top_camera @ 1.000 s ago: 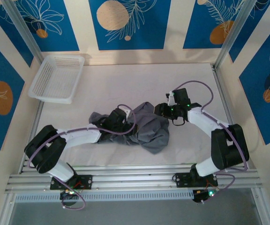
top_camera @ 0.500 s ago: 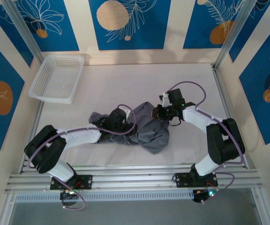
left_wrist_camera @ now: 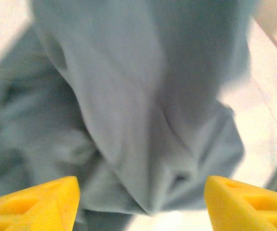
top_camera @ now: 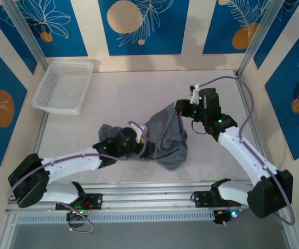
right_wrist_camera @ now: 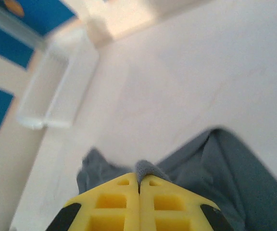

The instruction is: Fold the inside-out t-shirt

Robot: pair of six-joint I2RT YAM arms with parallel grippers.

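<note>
The inside-out t-shirt lies crumpled in a slate-grey heap at the middle of the table. Its right part rises in a taut peak to my right gripper. In the right wrist view that gripper is shut on a small fold of the t-shirt, with more grey cloth hanging below. My left gripper hovers over the left half of the heap. In the left wrist view my left gripper is open, its yellow fingertips wide apart, and the t-shirt drapes in front of them, ungripped.
A white mesh basket stands at the far left corner of the table, also seen as the basket in the right wrist view. Bare white table stretches behind the t-shirt. Metal frame posts border the left and right sides.
My right gripper shut on the t-shirt's right edge and lifted it up and back, pulling the cloth into a peak. The left arm rose and its jaws widened.
</note>
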